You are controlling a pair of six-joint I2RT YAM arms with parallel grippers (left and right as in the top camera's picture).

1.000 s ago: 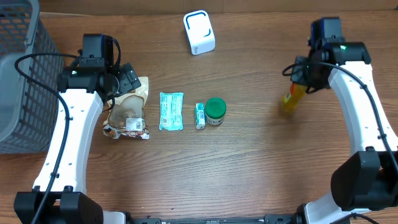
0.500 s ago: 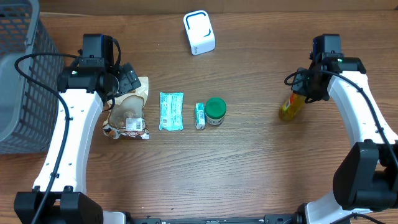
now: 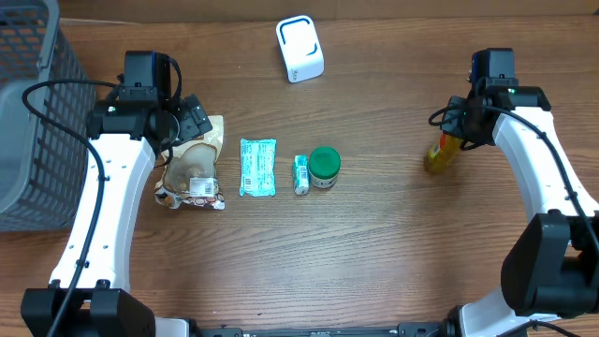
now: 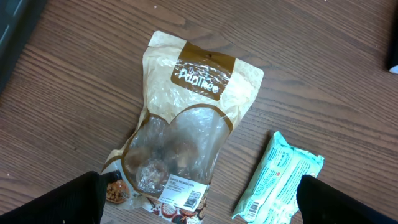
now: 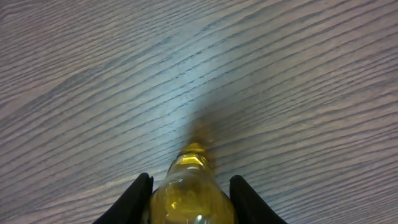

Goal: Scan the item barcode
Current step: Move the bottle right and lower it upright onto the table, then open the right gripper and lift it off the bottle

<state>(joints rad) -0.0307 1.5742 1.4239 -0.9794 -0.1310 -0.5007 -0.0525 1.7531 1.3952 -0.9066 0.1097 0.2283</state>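
Far left: grey mesh basket [image 3: 28,112] at the table [image 3: 374,262] edge. Left gripper [image 3: 192,117] hangs over the top of a tan snack pouch [image 3: 192,170]. Its jaws are spread wide with nothing between them. The left wrist view shows the fingers [image 4: 74,199] either side of the pouch's lower end, and the pouch [image 4: 186,112] lies flat with a barcode sticker at its bottom.

Just right of the pouch is a teal packet [image 3: 257,167], flat. Then a small white-green tube [image 3: 300,174], touching or just beside a green-lidded jar [image 3: 325,166]. A white scanner with blue trim [image 3: 299,49] sits at the far edge, well apart from that row.

Right side: right gripper [image 3: 457,126] is clamped on a yellow bottle [image 3: 438,155], fingers on both flanks in the wrist view. The bottle is tilted, free end down and to the left, towards the wood. Can't tell if it touches. It's well right of the scanner. No barcode visible on it from any view.
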